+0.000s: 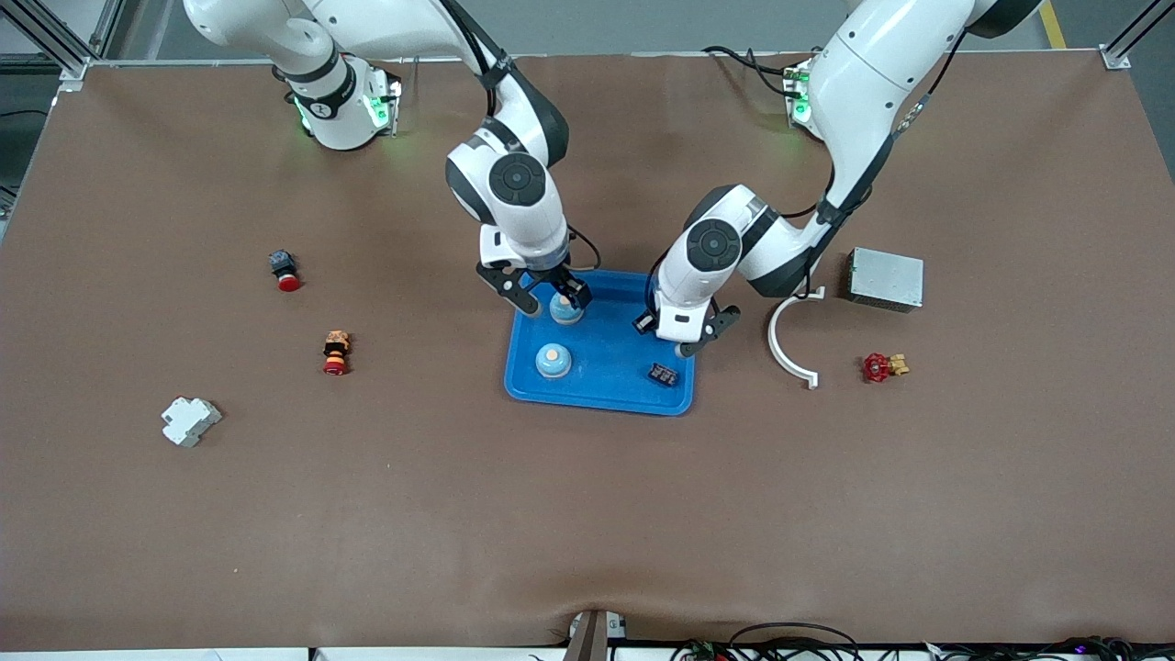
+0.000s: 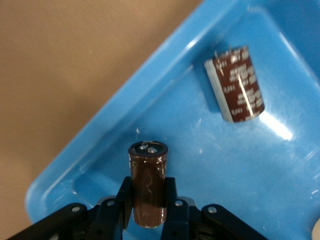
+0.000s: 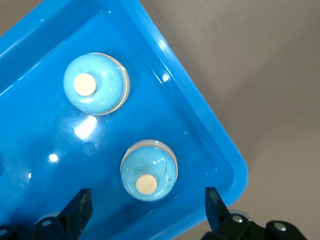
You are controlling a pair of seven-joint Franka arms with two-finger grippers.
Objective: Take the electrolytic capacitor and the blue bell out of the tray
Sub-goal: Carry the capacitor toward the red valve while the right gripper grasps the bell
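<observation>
A blue tray (image 1: 606, 390) lies mid-table. Two light blue bells sit in it: one (image 1: 553, 361) nearer the front camera, the other (image 1: 566, 311) farther from it. My right gripper (image 1: 551, 297) is open just over the farther bell (image 3: 148, 170), one finger either side, not touching it; the other bell (image 3: 96, 84) is beside it. My left gripper (image 1: 687, 345) is shut on a dark brown capacitor (image 2: 148, 185), held on its side over the tray's corner (image 2: 100, 150) at the left arm's end. A second capacitor (image 2: 235, 90) lies flat in the tray (image 1: 664, 374).
Toward the right arm's end lie a red-capped button (image 1: 285, 269), a red and yellow switch (image 1: 336, 352) and a white block (image 1: 190, 420). Toward the left arm's end are a white curved strip (image 1: 788, 341), a grey metal box (image 1: 885, 278) and a red valve (image 1: 881, 367).
</observation>
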